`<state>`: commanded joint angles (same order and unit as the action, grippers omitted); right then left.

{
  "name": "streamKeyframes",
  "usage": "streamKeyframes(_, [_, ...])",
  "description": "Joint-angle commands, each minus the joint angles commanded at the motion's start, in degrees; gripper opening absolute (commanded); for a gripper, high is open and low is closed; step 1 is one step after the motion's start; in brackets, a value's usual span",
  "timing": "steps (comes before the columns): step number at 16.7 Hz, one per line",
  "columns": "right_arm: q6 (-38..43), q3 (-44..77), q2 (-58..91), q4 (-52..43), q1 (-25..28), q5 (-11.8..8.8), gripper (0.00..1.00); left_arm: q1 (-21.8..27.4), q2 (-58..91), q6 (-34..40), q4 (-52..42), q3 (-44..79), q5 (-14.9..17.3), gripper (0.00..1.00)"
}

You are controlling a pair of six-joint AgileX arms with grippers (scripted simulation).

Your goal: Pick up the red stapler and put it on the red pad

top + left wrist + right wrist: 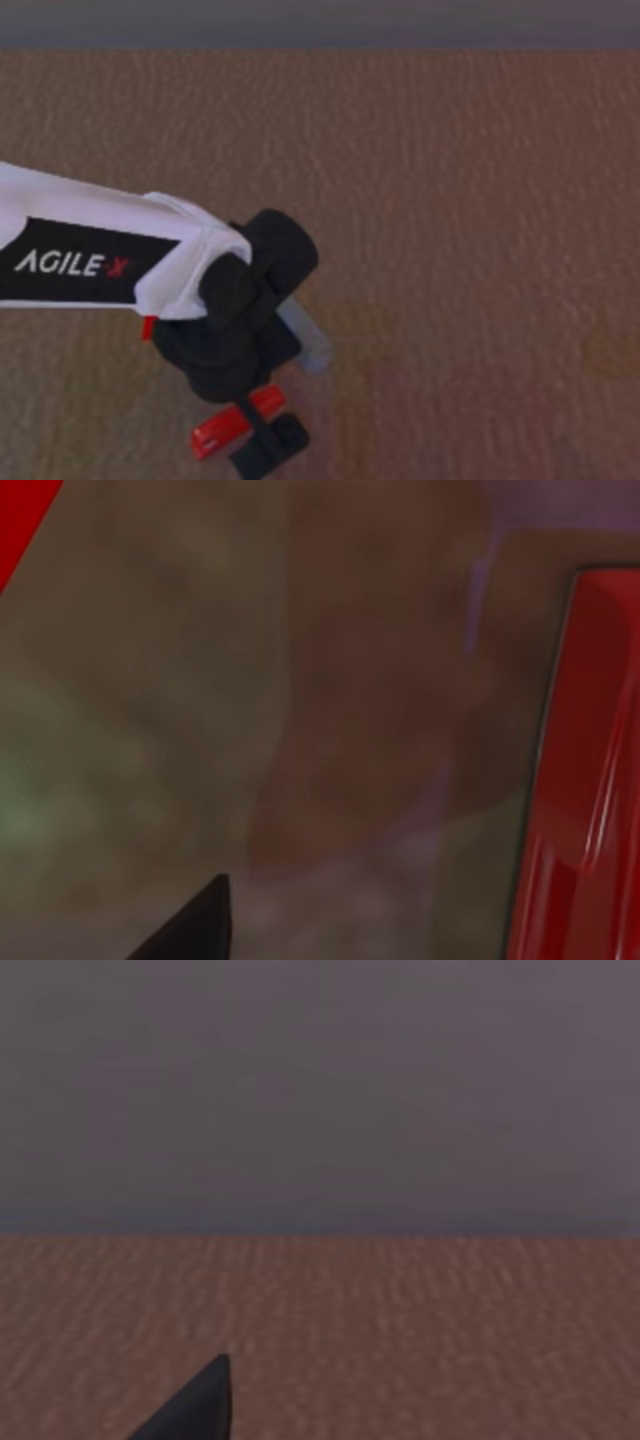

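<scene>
Top view, near edge: our left gripper (262, 430) sits at about 7 o'clock on the table (450, 200), low over the red stapler (225, 425).
Red stapler: a glossy bar lying straight under the claw, its long axis running from 8 o'clock up toward 2 o'clock.
Claw and stapler: one dark finger crosses the bar near its middle, roughly square to that axis; a second dark finger part shows on the near side of it, at about 5 o'clock.
Claw state: we cannot tell whether the fingers are spread around the bar or already clamped on it.
Left wrist view: a glossy red body (585, 780) fills one edge very close up, which we take for the stapler, and one dark fingertip shows at the frame's edge.
Red pad: we cannot pick it out for certain; a small red sliver (148, 327) peeks from under our left arm at 9 o'clock and may be part of it.
Nearer arm: our left, by far.
Right arm: absent from the top view; its wrist camera sees only bare table and a grey wall beyond.
</scene>
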<state>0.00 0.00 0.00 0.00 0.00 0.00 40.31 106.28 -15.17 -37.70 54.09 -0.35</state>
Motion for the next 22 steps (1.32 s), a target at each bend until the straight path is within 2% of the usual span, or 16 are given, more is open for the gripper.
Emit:
streamKeyframes(3, [0.0, 0.0, 0.0, 0.0, 0.0, 0.0, 1.00, 0.0, 0.0, 0.0, 0.0, 0.0, 0.0, 1.00])
streamKeyframes(16, [0.0, 0.0, 0.0, 0.0, 0.0, 0.0, 1.00, 0.0, 0.0, 0.0, 0.0, 0.0, 0.0, 0.02])
streamKeyframes(22, [0.0, 0.0, 0.0, 0.0, 0.0, 0.0, 1.00, 0.0, 0.0, 0.0, 0.0, 0.0, 0.0, 0.00])
